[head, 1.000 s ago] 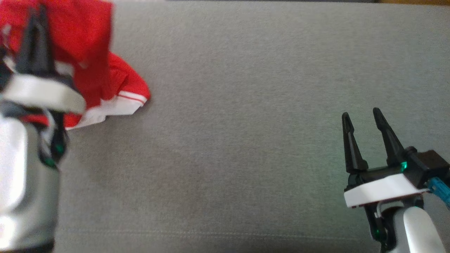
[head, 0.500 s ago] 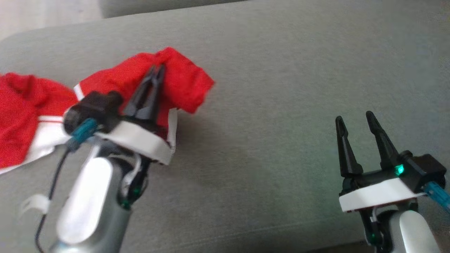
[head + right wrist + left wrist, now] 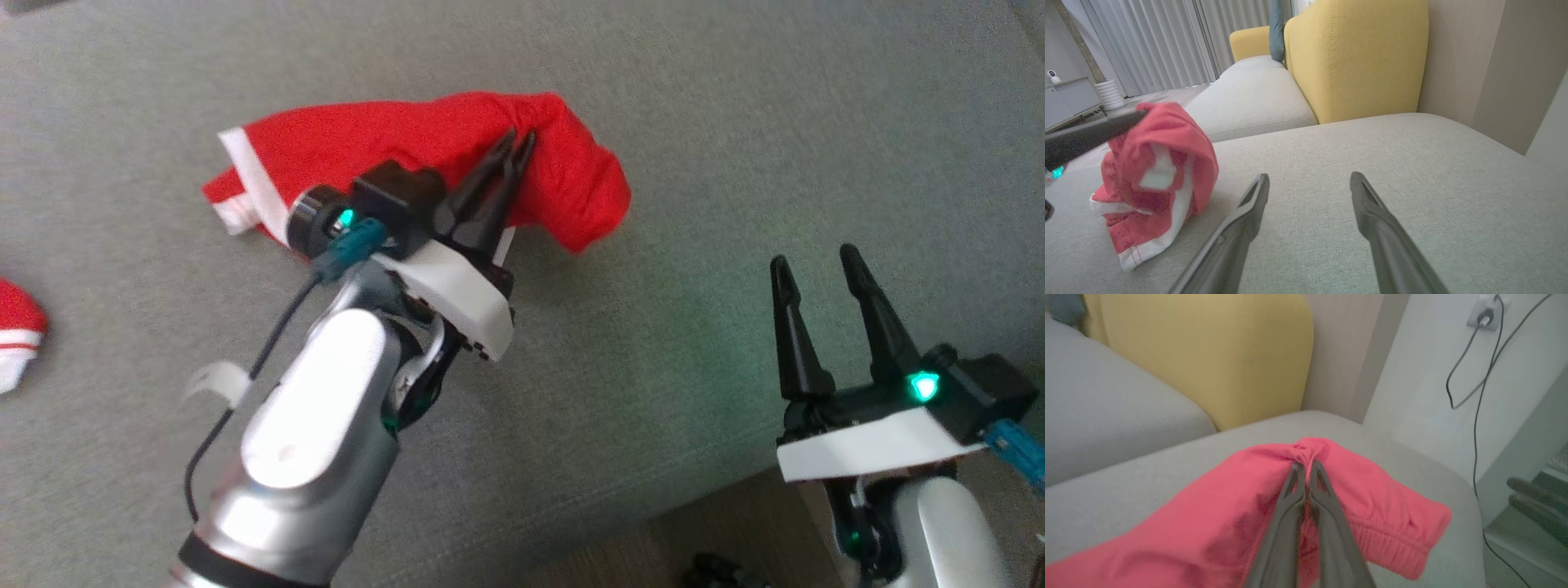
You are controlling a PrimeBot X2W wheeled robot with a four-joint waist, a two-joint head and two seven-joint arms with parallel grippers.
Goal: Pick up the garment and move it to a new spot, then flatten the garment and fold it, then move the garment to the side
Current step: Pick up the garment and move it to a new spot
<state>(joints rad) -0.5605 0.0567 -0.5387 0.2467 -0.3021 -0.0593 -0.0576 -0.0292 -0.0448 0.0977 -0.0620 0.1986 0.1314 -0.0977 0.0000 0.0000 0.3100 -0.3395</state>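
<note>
Left arm comes up from the bottom left of the head view, silver forearm angled up and right, wrist cocked so the left pincer [image 3: 519, 140] points toward the upper right — fingers pressed together, pinching a puckered fold of the garment [image 3: 384, 147]. Left wrist view confirms it: fabric gathers into wrinkles right at the two tips, cloth draped on both sides of the fingers. Right arm sits at lower right, right pincer [image 3: 815, 257] pointing up the view, fingers spread wide, nothing between them, well apart from the garment, over the sofa [image 3: 735, 122] near its front edge. Garment: red shorts-like cloth with white trim, bunched into a long lump lying across the grey sofa, left of centre in the head view. White band at its left end; at the right, a rounded red end with a gathered, elastic-looking hem. From the right wrist view it hangs as a folded clump from the left fingers, with white edging and a white patch facing the camera. Lowest hem appears to touch the sofa — can't tell for sure. A separate red-and-white piece [image 3: 16, 339] lies at the left edge of the head view, apart from the lump; can't tell whether it belongs to it. Yellow backrest [image 3: 1355, 57] stands behind the sofa cushion.
</note>
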